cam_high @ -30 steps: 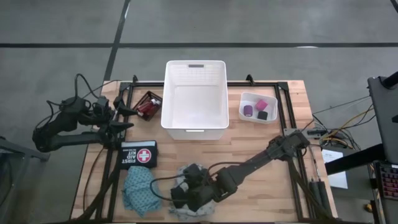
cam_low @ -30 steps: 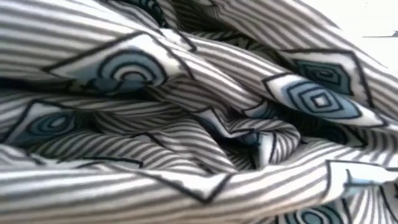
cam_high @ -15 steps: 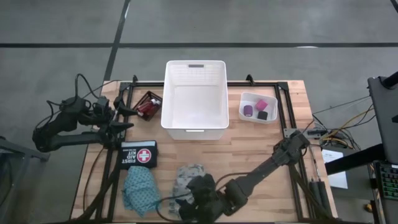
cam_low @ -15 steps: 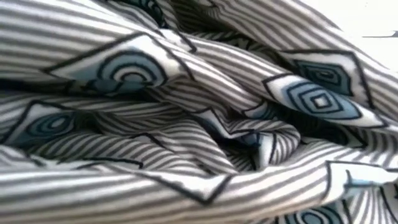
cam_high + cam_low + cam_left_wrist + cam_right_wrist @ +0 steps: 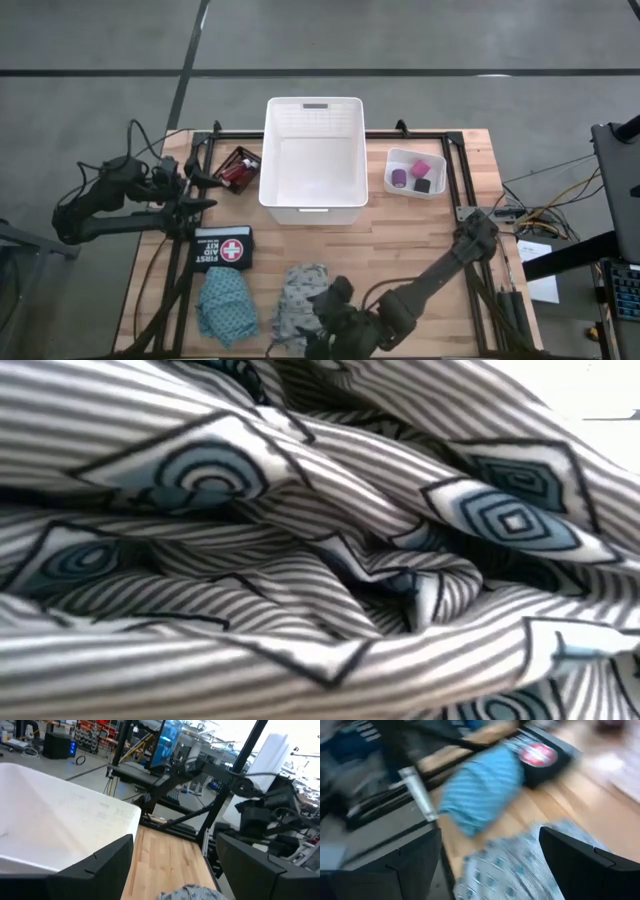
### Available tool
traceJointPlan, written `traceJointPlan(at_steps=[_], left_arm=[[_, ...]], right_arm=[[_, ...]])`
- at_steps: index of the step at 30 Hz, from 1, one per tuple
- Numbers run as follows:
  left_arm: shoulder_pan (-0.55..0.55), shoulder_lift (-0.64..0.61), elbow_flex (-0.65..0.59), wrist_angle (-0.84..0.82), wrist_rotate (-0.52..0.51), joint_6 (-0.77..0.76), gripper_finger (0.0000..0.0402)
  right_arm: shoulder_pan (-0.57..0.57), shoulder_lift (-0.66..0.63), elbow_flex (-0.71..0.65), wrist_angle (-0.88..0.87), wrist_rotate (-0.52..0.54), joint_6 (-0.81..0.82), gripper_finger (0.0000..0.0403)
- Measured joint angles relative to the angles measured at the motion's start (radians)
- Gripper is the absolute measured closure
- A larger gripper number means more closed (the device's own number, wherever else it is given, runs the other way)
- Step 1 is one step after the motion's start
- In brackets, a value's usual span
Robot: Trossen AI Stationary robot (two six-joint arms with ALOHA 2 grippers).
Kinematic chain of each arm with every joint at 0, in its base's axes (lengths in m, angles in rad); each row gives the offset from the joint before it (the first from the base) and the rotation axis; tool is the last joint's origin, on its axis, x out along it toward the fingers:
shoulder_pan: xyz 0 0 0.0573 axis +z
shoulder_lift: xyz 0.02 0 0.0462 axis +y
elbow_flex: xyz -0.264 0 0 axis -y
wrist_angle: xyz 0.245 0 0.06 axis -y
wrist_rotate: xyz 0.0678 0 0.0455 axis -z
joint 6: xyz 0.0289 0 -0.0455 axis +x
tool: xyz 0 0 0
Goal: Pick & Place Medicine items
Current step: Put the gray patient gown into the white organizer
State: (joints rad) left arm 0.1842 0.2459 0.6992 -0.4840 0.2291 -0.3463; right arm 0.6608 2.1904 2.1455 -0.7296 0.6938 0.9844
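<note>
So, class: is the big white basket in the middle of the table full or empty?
Empty. From above, the white basket shows only its bare floor; the grey cloth and teal cloth lie outside on the table.

The right gripper (image 5: 490,865) has its dark fingers (image 5: 395,870) spread apart over the grey cloth (image 5: 520,860). Just beyond that cloth lies the teal cloth (image 5: 480,790), touching a black first-aid kit (image 5: 540,757).

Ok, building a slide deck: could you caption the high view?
Right arm's open fingers beside the grey cloth, teal cloth nearby, white bin empty.
</note>
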Motion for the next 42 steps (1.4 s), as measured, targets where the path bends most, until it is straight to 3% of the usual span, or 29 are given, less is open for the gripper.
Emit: traceJointPlan(at_steps=[3, 8, 12, 15, 20, 24, 27, 34, 42], left_arm=[[0.0, 0.0, 0.0, -0.014, 0.0, 0.0, 0.0113], [0.0, 0.0, 0.0, -0.039, 0.0, 0.0, 0.0113], [0.0, 0.0, 0.0, -0.059, 0.0, 0.0, 0.0113], [0.0, 0.0, 0.0, -0.062, 0.0, 0.0, 0.0113], [0.0, 0.0, 0.0, -0.063, 0.0, 0.0, 0.0113], [0.0, 0.0, 0.0, -0.063, 0.0, 0.0, 0.0113], [0.0, 0.0, 0.0, -0.067, 0.0, 0.0, 0.0113], [0.0, 0.0, 0.0, -0.069, 0.0, 0.0, 0.0113], [0.0, 0.0, 0.0, -0.071, 0.0, 0.0, 0.0113]], right_arm=[[-0.003, -0.036, -0.087, 0.238, -0.136, -0.293, 0.0074], [-0.035, -0.119, -0.276, 0.584, -0.33, -0.596, 0.0074], [-0.096, -0.197, -0.496, 0.873, -0.446, -0.722, 0.0074], [-0.135, -0.263, -0.686, 1.061, -0.489, -0.72, 0.0074], [-0.175, -0.379, -0.964, 1.276, -0.468, -0.493, 0.0074], [-0.142, -0.472, -1.105, 1.255, -0.296, -0.066, 0.0074], [-0.077, -0.536, -1.171, 1.195, -0.154, 0.078, 0.0074], [0.089, -0.574, -1.222, 1.196, 0.034, 0.187, 0.0074], [0.109, -0.4, -1.171, 1.197, 0.021, 0.464, 0.0074]])
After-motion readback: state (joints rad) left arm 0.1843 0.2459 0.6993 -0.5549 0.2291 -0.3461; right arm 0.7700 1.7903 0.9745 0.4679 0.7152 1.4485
